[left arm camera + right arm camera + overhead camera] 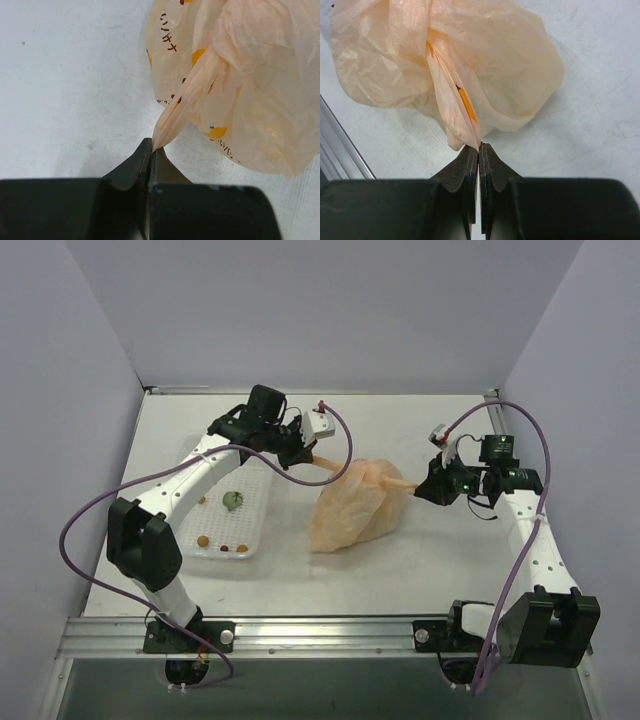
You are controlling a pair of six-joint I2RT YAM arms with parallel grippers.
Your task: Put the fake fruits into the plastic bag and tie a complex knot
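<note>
The plastic bag [355, 505] lies on the white table [400, 570], about in the middle between the two arms, bulging and crumpled. One handle is pulled out to the far left and the other one to the right, so the bag is stretched between both grippers.

The left gripper [303, 452] is at the far left of the bag. In the left wrist view its fingers [132, 167] are pressed fully together, and they pinch the end of a twisted handle strip that goes up to the bag [250, 100].

The right gripper [428, 485] is just at the right side of the bag. In the right wrist view this gripper [479, 148] is also closed tight, with the thin edge of the bag [395, 55] caught between the fingertips. An orange shape [466, 105] shows inside a fold, but I cannot tell what it is.

Left of the bag, near the left arm, there is a white mesh tray [262, 525]. A small green piece [232, 500] and some tiny brown bits [203, 539] lie in it
</note>
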